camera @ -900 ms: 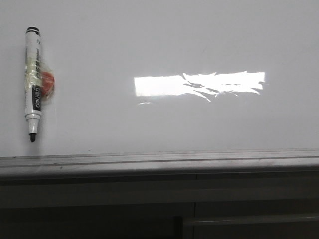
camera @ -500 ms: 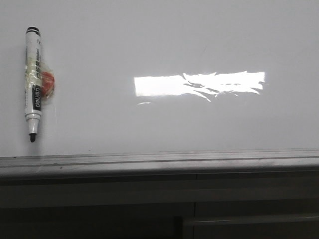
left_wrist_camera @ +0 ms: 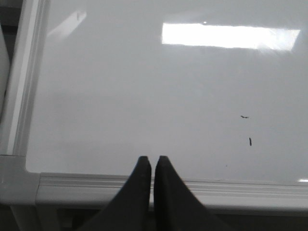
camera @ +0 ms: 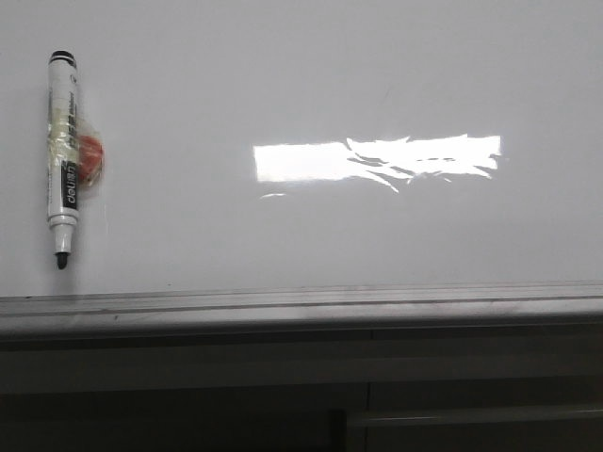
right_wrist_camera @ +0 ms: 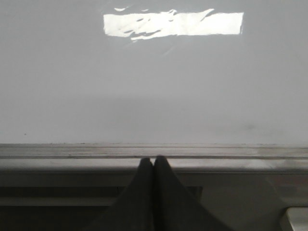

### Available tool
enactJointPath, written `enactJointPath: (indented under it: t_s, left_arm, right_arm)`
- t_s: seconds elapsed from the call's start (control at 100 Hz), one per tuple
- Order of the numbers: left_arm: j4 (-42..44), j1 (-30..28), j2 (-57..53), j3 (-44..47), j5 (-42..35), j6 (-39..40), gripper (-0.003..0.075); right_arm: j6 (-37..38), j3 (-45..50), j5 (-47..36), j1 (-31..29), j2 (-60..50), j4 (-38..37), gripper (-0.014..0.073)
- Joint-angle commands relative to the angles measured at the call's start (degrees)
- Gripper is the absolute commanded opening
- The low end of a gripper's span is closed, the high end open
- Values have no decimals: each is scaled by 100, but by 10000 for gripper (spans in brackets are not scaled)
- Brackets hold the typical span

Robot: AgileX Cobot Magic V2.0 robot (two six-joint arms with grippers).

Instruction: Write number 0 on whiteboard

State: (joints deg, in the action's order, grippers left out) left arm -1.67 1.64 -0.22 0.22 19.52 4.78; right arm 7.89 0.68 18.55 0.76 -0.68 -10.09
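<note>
The whiteboard (camera: 283, 75) is glossy white and fills most of the front view, with a grey metal ledge (camera: 301, 306) along its near edge. The number 0 is out of view. A black-and-white marker (camera: 64, 155) lies on the board at the far left, its bare dark tip (camera: 62, 261) toward the ledge and an orange lump (camera: 90, 157) taped to its side. My left gripper (left_wrist_camera: 152, 160) is shut and empty over the board's near rail (left_wrist_camera: 96, 185). My right gripper (right_wrist_camera: 153, 160) is shut and empty above the ledge (right_wrist_camera: 72, 154). Neither gripper shows in the front view.
A bright rectangular glare patch (camera: 377, 160) lies on the board's middle right. Two tiny black marks (left_wrist_camera: 245, 116) (left_wrist_camera: 250, 141) dot the board in the left wrist view. The board's frame corner (left_wrist_camera: 19, 178) is beside the left gripper. Dark furniture sits below the ledge.
</note>
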Motion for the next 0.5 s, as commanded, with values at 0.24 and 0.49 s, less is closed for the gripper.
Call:
enactJointPath:
  t_s: [0.24,0.49]
  left_arm:
    - [-77,35,-160,193,-223,-8,-20]
    - [-100,35,-160,193,-258,-8,-20]
  right_arm:
    - [-10,69,-1284,-30,-108,-100,-69]
    - [-10,69,-3563,-30,-108,-100,-69]
